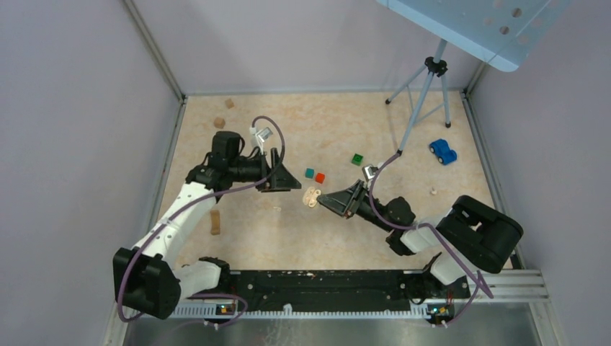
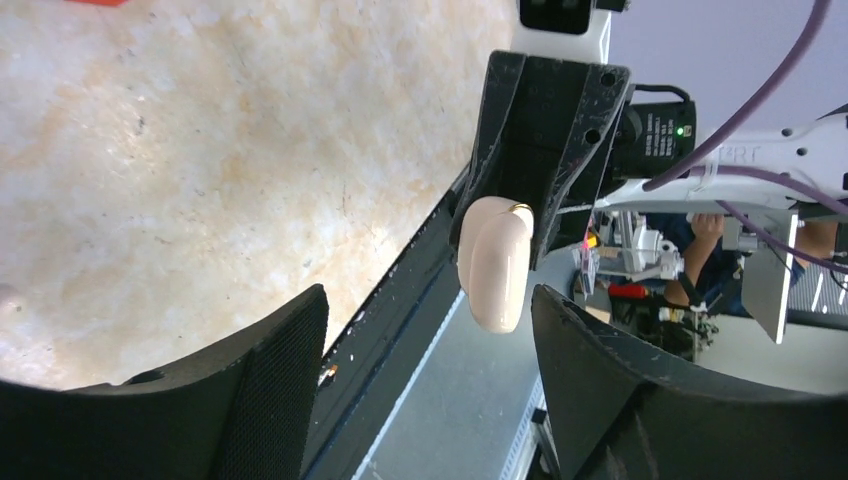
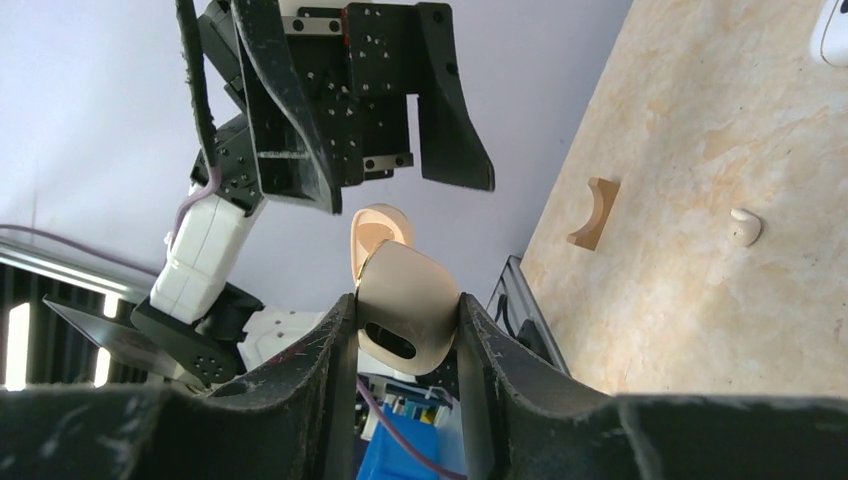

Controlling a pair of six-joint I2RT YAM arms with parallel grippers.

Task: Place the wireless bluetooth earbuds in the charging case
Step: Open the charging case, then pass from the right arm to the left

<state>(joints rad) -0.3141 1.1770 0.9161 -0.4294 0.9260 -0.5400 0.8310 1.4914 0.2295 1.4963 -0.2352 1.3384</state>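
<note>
My right gripper [image 1: 324,200] [image 3: 408,330] is shut on the cream-beige charging case [image 1: 311,196] [image 3: 405,300] and holds it above the table with its lid swung open. My left gripper [image 1: 292,184] [image 2: 430,380] is open and empty, just left of the case, jaws facing it. In the left wrist view the case [image 2: 495,265] hangs between my jaws, apart from both. One white earbud [image 1: 277,210] [image 3: 745,227] lies on the table below the left gripper. A white thing [image 3: 835,30] at the frame edge may be the other earbud; I cannot tell.
Teal [image 1: 309,173], red [image 1: 320,177] and green [image 1: 357,158] cubes lie behind the case. Tan wooden blocks [image 1: 215,222] [image 1: 219,122] sit at the left. A blue toy car [image 1: 443,151], a tripod [image 1: 425,94] and a small bead [image 1: 433,191] are at the right.
</note>
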